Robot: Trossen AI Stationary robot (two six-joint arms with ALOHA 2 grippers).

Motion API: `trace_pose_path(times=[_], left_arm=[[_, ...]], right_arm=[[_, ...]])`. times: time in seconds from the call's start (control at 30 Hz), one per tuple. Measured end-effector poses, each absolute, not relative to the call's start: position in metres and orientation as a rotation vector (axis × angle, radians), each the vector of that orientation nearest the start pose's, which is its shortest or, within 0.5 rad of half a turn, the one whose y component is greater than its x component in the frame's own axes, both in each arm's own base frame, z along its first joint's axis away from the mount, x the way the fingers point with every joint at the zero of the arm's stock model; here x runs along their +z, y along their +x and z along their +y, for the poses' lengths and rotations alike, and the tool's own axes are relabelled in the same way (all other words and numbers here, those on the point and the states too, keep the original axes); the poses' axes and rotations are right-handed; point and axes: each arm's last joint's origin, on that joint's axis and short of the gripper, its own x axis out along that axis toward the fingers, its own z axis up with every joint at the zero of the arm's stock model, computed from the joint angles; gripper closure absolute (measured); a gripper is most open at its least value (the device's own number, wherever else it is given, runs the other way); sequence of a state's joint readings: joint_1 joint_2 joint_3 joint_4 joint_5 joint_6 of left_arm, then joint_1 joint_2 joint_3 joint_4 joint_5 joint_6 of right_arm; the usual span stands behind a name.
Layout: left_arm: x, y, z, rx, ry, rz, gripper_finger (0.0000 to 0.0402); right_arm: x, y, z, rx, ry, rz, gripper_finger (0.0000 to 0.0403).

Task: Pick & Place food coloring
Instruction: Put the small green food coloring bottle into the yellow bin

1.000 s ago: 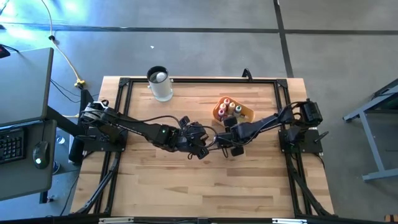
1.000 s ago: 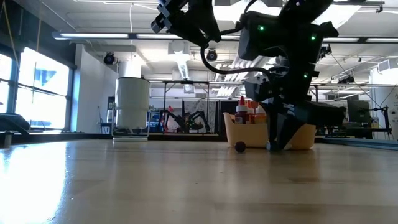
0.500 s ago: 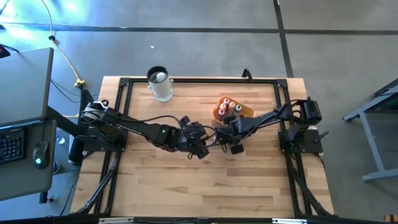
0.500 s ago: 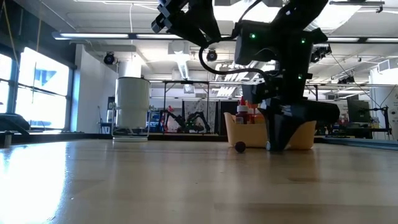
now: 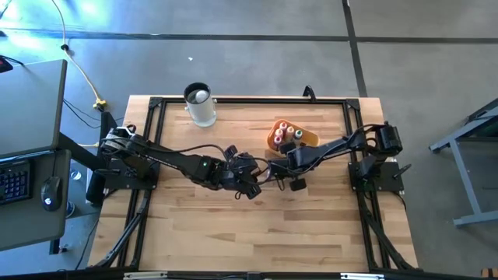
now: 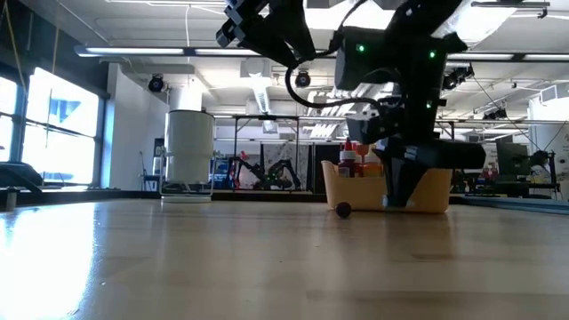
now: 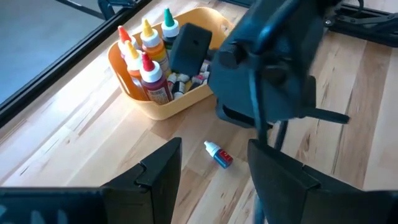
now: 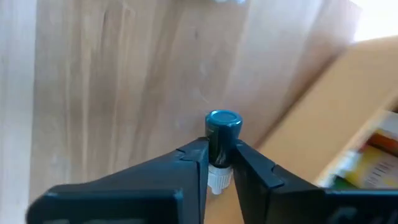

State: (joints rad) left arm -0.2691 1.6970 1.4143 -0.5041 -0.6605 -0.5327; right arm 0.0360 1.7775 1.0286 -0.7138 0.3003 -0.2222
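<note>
Carrying looks like the step. High view: right pincer (image 5: 282, 161) beside the tray (image 5: 310, 141). Right wrist view: it pinches a blue-capped bottle (image 8: 220, 140); next, lift over the rim. Left wrist view: left pincer (image 7: 211, 171) spread above a loose bottle (image 7: 218, 154) on the worktop (image 7: 74, 137).

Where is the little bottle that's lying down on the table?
The small bottle lies on its side on the table, just outside the orange-yellow tray, seen in the left wrist view.
</note>
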Motion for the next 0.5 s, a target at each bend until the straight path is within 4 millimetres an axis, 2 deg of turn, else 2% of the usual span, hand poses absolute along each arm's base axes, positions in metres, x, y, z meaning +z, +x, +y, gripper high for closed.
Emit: trace_pose_path(times=[0.13,0.27,0.5], left_arm=[[0.291,0.361,-0.081,0.542,-0.149,0.582,0.0218],[0.29,0.361,-0.081,0.542,-0.149,0.582,0.0218],[0.29,0.361,-0.081,0.542,-0.148,0.583,0.0218]], right_arm=[[0.158,0.307,0.008,-0.103,-0.518,1.517,0.0342],[0.173,0.308,0.009,-0.176,-0.616,1.552,0.0355],[0.189,0.31,-0.001,-0.348,-0.759,1.568,0.0356]])
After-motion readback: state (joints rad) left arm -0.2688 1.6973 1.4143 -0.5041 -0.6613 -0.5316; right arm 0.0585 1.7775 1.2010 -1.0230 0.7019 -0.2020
